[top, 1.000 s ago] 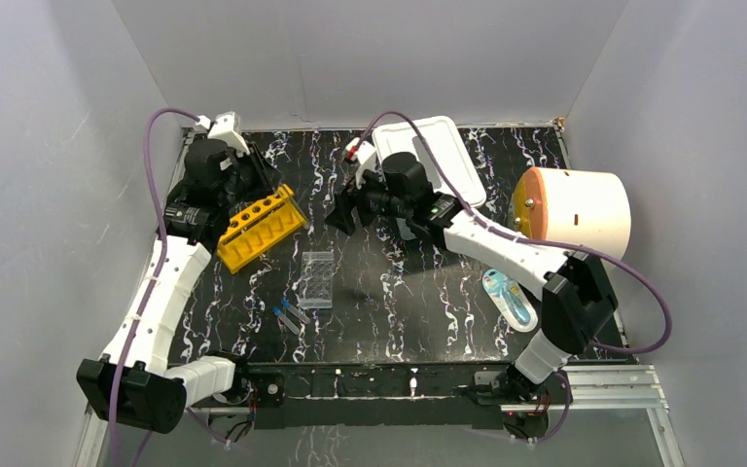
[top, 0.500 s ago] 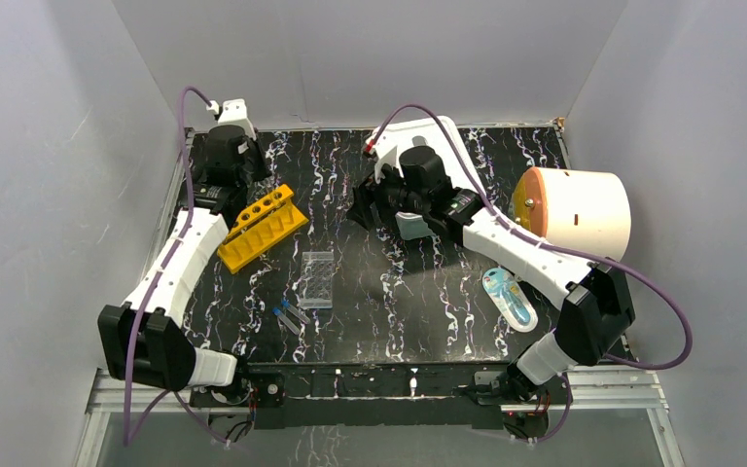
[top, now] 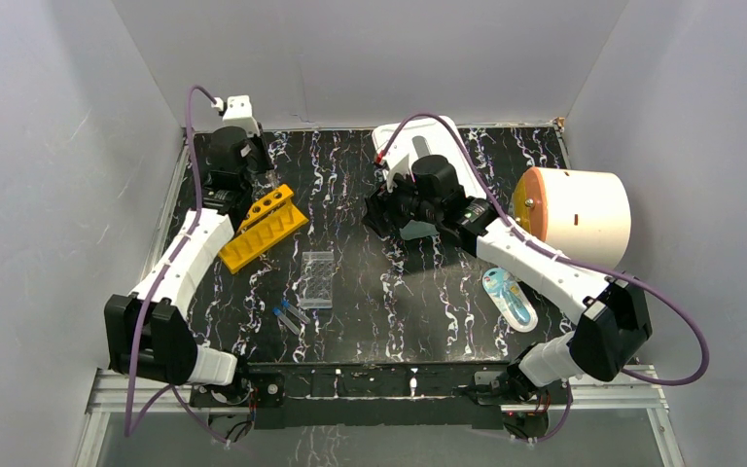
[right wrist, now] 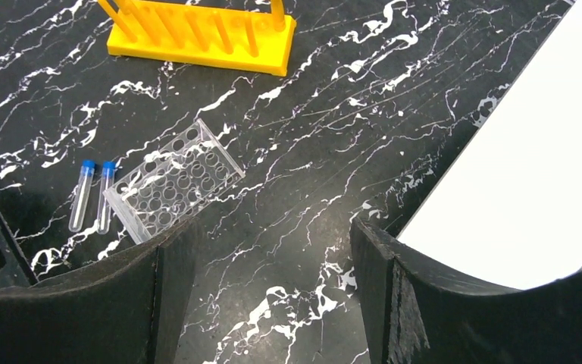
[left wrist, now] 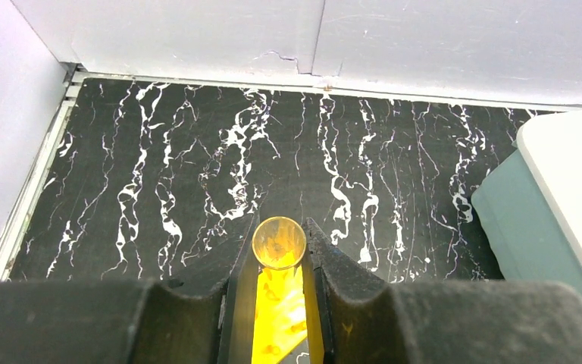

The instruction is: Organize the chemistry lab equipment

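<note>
Left claw (left wrist: pixel 279 250) pinches a clear tube (left wrist: pixel 279 240), jaws nearly closed on it. That arm is stretched up the left edge, wrist bent down over the far end of the rack (top: pixel 263 227). Right claw (right wrist: pixel 273 250) is wide open and empty. Its arm reaches diagonally toward mid-table, wrist pitched down just beside the white tray (right wrist: pixel 515 152). Plate (top: pixel 318 279) sits mid-table, two capped tubes (top: pixel 290 316) lying just near-left of it.

The yellow rack (top: pixel 267 230) lies far left, clear well plate (top: pixel 318 279) mid-table, blue-capped tubes (top: pixel 290 316) just beside it
</note>
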### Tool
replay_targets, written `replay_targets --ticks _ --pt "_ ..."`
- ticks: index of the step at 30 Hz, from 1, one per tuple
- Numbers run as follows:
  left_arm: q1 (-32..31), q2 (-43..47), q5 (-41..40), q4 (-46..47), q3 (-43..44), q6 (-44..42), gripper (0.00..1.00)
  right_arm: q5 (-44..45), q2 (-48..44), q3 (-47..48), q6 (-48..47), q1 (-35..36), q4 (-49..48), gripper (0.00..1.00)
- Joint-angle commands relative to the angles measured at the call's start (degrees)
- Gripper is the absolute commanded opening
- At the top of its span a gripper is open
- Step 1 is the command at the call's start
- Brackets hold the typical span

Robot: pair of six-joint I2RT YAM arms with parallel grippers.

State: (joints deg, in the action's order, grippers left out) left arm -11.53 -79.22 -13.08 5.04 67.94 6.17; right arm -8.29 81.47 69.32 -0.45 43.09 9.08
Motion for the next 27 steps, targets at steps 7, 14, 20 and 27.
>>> replay_targets --ticks 7,14,20,27 --pt "-0.07 -0.41 -0.81 4.22 -1.88 -0.59 0.08 1.96 -1.29 -1.69 -1.03 -0.79 -2.65 0.79" --pt "-0.07 -0.62 -0.98 3.75 -3.14 -0.31 0.08 2.8 -1.07 -2.5 -0.99 -1.1 -3.41 0.79" --pt "-0.07 -2.07 -1.51 4.55 -3.89 -0.13 0.08 3.05 -1.12 -3.04 -1.3 -1.47 -3.37 0.8" --pt "-0.07 -3.63 -2.33 6.29 -4.85 -0.35 0.08 3.02 -1.23 -3.57 -1.13 -1.88 -3.61 0.79"
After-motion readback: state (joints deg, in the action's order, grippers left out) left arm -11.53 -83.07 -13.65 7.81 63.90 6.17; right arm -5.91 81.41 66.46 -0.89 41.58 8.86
